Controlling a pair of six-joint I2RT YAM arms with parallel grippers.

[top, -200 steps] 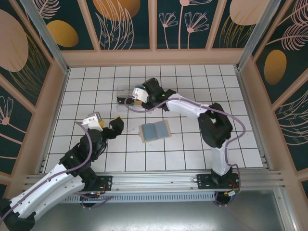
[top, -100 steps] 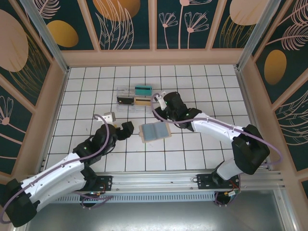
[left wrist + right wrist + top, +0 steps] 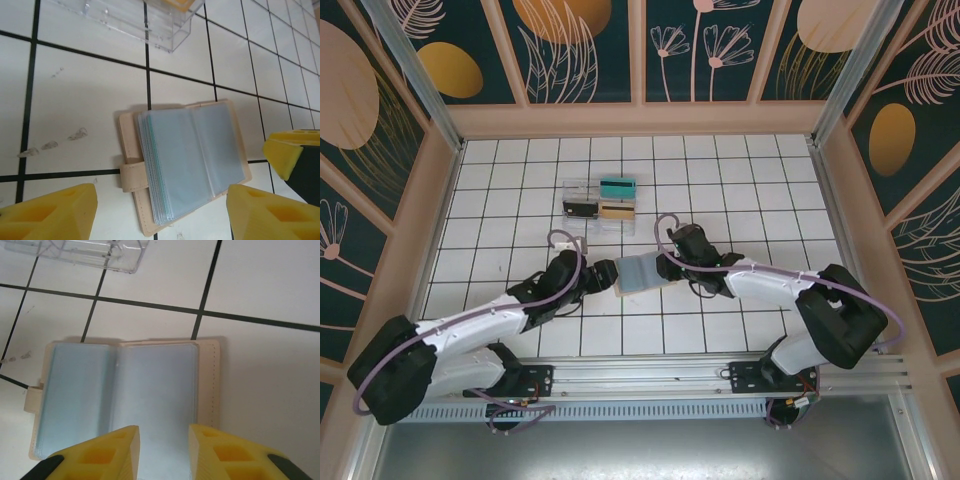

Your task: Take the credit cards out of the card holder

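Note:
The card holder [image 3: 642, 272] lies open on the white tiles, tan rim around grey-blue pockets [image 3: 192, 155], strap tab at its left. A thin teal edge shows among its stacked sleeves. My left gripper [image 3: 605, 275] sits at its left end, open, its yellow fingertips [image 3: 47, 212] wide on either side of the holder's near edge. My right gripper [image 3: 666, 266] is at the holder's right end, jaws open a narrow way above the right pocket [image 3: 157, 390], nothing between them. A teal credit card [image 3: 618, 186], a black one [image 3: 580, 208] and a tan-gold one [image 3: 615, 211] rest in the clear tray.
The clear plastic compartment tray [image 3: 570, 188] stands less than a tile beyond the holder; its corner shows as well [image 3: 165, 37] [image 3: 120, 257]. Wooden walls ring the tiled floor. One right finger [image 3: 285, 155] is seen from the left wrist.
The right arm swung back from the tray to the holder's right end. The left arm reached in to the holder's left end, and its jaws have narrowed somewhat.

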